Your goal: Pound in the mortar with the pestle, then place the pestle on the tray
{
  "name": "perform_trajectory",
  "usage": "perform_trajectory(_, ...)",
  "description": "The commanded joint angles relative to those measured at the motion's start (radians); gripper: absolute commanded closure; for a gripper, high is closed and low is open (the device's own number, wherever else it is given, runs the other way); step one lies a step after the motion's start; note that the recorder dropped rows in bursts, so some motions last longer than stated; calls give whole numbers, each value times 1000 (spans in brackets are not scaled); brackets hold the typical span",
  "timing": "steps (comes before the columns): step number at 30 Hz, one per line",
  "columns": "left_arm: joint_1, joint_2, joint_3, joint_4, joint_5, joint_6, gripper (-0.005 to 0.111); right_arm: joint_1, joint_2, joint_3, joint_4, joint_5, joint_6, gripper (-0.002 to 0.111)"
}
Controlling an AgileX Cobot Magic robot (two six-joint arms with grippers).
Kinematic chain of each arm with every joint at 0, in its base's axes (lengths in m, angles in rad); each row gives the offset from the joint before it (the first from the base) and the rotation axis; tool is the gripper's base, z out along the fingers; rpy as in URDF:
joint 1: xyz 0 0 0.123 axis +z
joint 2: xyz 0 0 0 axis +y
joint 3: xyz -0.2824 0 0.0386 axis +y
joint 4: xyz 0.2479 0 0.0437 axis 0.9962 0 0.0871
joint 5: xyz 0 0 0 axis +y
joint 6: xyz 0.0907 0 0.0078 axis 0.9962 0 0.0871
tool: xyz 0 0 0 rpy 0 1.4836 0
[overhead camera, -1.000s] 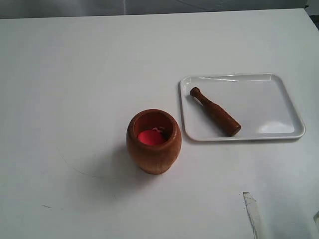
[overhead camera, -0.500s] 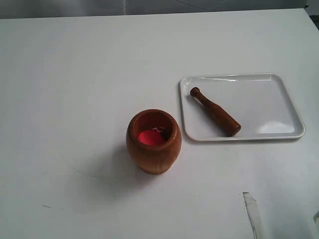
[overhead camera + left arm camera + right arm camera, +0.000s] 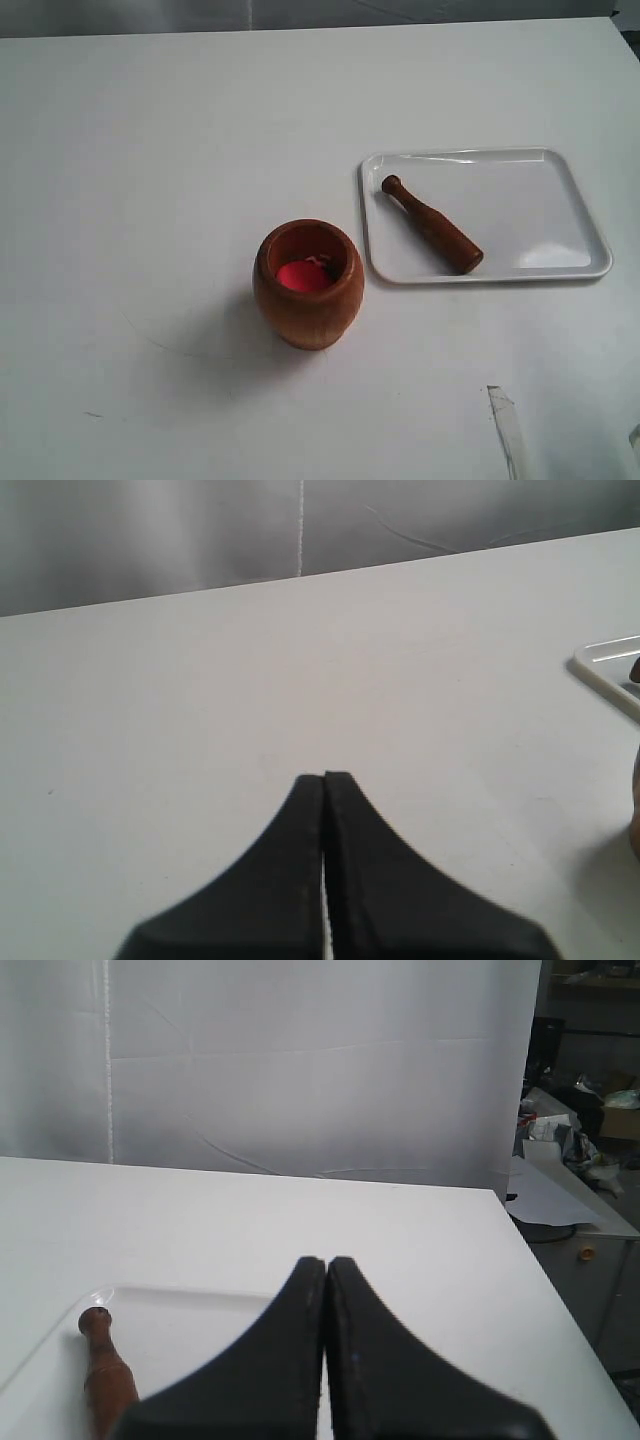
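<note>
You are seeing one mortar (image 3: 308, 300), sitting just below centre frame, holding one red lump (image 3: 300, 276); one tray (image 3: 540, 200), right of centre, is carrying one pestle (image 3: 432, 226), lying diagonally. Your left gripper (image 3: 324, 777) and right gripper (image 3: 326, 1260) are each pressing fingers together, gripping nothing.

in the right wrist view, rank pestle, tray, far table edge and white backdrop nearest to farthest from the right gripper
1. The pestle and the tray it lies in, just ahead of the right gripper, jaws shut; too close to call.
2. The far table edge, beyond the tray.
3. The white backdrop, behind the table.
</note>
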Motion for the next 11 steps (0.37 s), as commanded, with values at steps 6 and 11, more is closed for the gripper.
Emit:
perform_trajectory(6,-8,-1,1,-7,-3,-8,107,-7,-3,4,3,3,1,108)
perform_trajectory(11,-8,-1,1,-7,-3,-8,107,-7,-3,4,3,3,5,108)
